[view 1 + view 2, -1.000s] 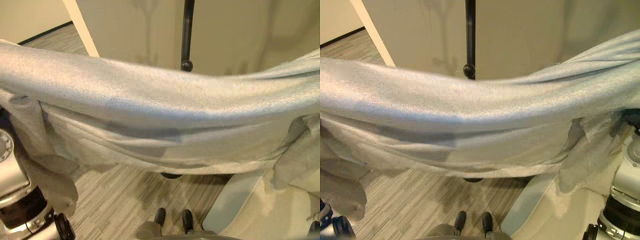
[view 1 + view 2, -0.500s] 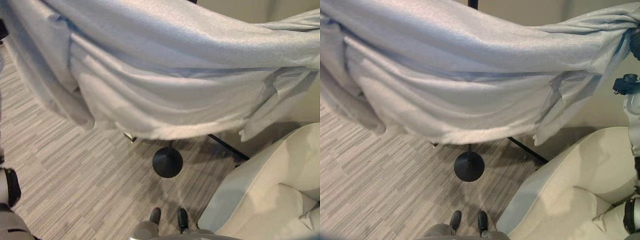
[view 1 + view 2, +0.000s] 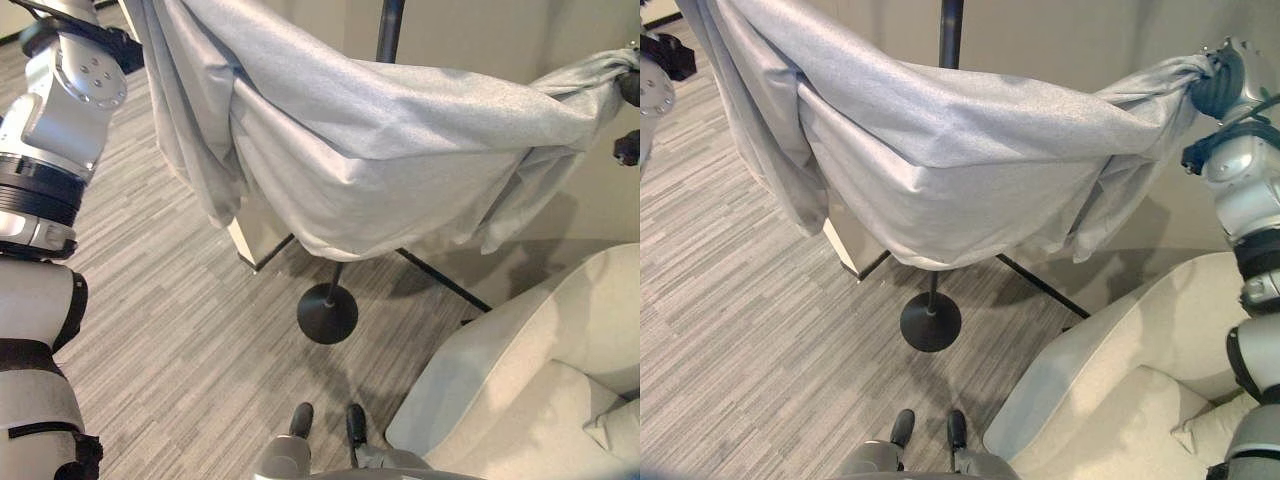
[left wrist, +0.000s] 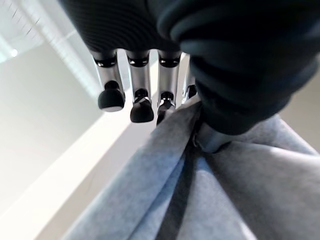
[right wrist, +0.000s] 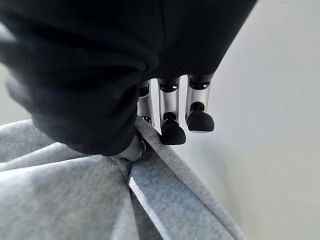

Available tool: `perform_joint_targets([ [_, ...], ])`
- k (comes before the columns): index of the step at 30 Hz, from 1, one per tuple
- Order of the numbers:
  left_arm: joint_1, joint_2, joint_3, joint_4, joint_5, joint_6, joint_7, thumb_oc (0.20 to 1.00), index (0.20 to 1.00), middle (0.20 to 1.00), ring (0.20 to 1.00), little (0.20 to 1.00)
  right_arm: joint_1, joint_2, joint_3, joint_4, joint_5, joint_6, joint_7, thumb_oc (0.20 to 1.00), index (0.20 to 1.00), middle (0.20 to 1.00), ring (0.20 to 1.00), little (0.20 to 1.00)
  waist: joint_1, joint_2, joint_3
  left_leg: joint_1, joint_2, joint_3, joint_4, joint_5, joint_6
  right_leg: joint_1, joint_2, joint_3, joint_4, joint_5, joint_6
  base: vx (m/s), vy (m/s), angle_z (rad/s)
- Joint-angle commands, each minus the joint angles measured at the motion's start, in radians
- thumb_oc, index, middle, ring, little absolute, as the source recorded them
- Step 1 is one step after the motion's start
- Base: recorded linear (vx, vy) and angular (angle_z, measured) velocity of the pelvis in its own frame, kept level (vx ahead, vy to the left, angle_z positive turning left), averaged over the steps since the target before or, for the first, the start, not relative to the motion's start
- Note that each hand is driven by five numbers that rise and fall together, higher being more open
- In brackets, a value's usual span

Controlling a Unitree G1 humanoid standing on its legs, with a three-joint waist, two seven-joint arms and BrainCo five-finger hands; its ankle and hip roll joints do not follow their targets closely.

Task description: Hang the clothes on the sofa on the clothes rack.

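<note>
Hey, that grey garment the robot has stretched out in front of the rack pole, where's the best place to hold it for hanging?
Probably the top corners, taken from the outer sides. The grey garment hangs spread between the left hand and the right hand, each pinching a bunched upper end, so the middle sags free before the rack pole.
</note>
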Motion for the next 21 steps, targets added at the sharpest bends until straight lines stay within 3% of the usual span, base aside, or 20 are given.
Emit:
perform_joint_targets([
  [1, -0.137, -0.009, -0.034, 0.094, -0.035, -0.006, 0.005, 0.2, 0.2, 0.2, 0.2, 0.2, -0.142, -0.019, 0.014, 0.07, 0.029, 0.009, -0.007, 0.2, 0.2, 0.2, 0.2, 0.2, 0.014, 0.022, -0.015, 0.021, 0.06, 0.027, -0.07, -0.014, 0.009, -0.016, -0.075, -0.005, 0.0, -0.039, 0.01, 0.0, 0.0, 0.0],
  [5, -0.109, -0.011, -0.034, 0.147, -0.039, 0.001, -0.01, 0.2, 0.2, 0.2, 0.2, 0.2, -0.129, 0.008, 0.019, 0.08, 0.031, 0.012, 0.008, 0.2, 0.2, 0.2, 0.2, 0.2, 0.01, 0.023, -0.005, 0.014, 0.059, 0.027, -0.07, -0.014, 0.009, -0.023, -0.072, -0.002, 0.0, -0.037, 0.009, 0.0, 0.0, 0.0],
  [12, 0.101, 0.007, 0.089, 0.117, -0.01, 0.009, -0.041, 0.2, 0.2, 0.2, 0.2, 0.2, 0.079, 0.057, -0.077, -0.026, -0.024, -0.005, 0.06, 0.2, 0.2, 0.2, 0.2, 0.2, 0.005, 0.024, -0.005, 0.013, 0.058, 0.028, -0.07, -0.017, 0.011, -0.026, -0.071, 0.004, 0.0, -0.036, 0.005, 0.0, 0.003, -0.03],
  [21, 0.492, -0.082, 0.388, -0.047, 0.018, 0.005, -0.071, 0.2, 0.2, 0.2, 0.2, 0.2, 0.461, 0.192, -0.335, -0.193, -0.061, -0.037, 0.11, 0.2, 0.2, 0.2, 0.2, 0.2, -0.003, 0.028, -0.034, 0.01, 0.057, 0.028, -0.07, -0.019, 0.012, -0.033, -0.076, 0.004, 0.0, -0.032, 0.004, 0.0, 0.001, -0.04],
])
